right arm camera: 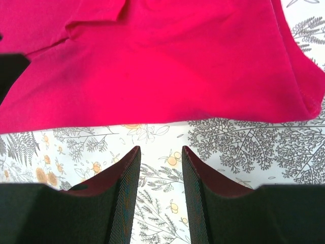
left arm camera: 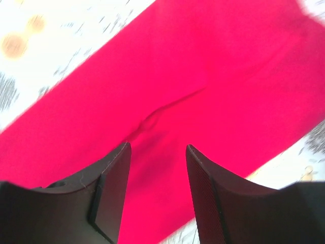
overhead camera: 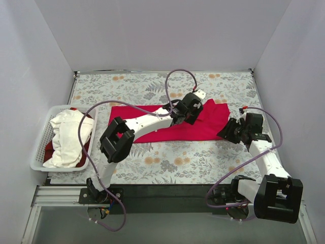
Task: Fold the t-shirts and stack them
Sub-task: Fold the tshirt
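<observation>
Left gripper [left arm camera: 157,146] gapes above the crimson t-shirt [left arm camera: 203,76], right gripper [right arm camera: 160,148] gapes beside it.

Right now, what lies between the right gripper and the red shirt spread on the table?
Only a bare strip of floral cloth. The right wrist view shows it: the open right gripper is just short of the red shirt, at its near edge.

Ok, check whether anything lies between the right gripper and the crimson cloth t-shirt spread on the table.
Nothing visible does. The open right gripper faces the near edge of the crimson cloth t-shirt, with only bare grey floral-patterned cloth between them.
</observation>
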Available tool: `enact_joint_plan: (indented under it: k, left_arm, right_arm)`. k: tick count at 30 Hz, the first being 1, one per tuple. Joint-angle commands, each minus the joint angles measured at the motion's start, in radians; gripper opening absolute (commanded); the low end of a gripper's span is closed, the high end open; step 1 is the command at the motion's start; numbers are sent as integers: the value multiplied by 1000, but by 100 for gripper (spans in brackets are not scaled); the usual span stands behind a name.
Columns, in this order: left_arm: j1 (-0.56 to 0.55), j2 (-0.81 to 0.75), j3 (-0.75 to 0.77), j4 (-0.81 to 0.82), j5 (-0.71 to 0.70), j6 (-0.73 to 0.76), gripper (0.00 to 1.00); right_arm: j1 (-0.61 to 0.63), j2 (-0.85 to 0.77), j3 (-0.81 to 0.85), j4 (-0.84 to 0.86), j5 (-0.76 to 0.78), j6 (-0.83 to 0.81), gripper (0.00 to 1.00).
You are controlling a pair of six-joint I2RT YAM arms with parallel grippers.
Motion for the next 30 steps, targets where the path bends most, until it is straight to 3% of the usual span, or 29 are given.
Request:
enact_joint_plan:
  k: [1,7,15,30]
  left_arm:
    - [1,44,120,67,98,155,46]
    - [-7,187,248,48,155,247,36]
    - [-8,273,292,31,222,298,37]
    - [-46,339,300,138,115,404,39]
  right_arm:
    - [4,-29,-19,-28,-7,5,45]
    - [4,-32,-25,-32,-25,9,45]
    - [4,-21,-28,-32,-19,6,45]
    - [4,2,-26,-40,-5,-10,45]
